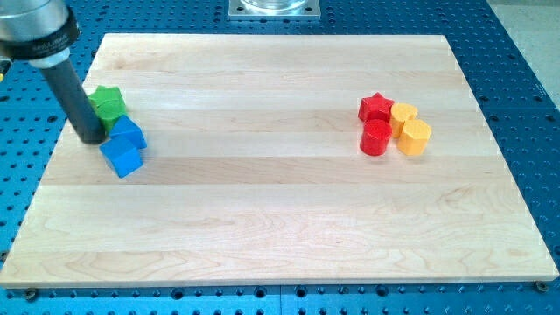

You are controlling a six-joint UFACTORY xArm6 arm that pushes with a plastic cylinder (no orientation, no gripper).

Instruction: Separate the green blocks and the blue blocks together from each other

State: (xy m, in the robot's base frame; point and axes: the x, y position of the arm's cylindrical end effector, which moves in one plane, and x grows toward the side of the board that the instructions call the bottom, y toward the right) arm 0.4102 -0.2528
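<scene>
contact is what matters in this step: the arm has no pincer at all, only a dark rod, so there is nothing to be wide, narrow or holding. its tip (90,139) stands at the view's left side of the wooden board (280,227), pressed into the green and blue group.

just to the view's right of the tip, and slightly toward the view's top, lies a green block (108,102) — its shape i cannot make out, because the rod covers part of it. whether a second green block is hidden behind the rod, i cannot tell. just to the right and a little below the tip are two blue blocks, the upper one triangular (129,135) and the lower one a cube, touching each other.

to do the step well, in my judgement, the tip should go between green and blue and push only one colour away, slowly, so the other colour is not dragged along — a push through the middle of a block turns it less.

far to the view's right of the tip, well apart, rest a red star (376,107), a red cylinder (376,137) and two yellow blocks (411,129), close together.

no containers are seen on the board, so nothing is inside anything.
</scene>
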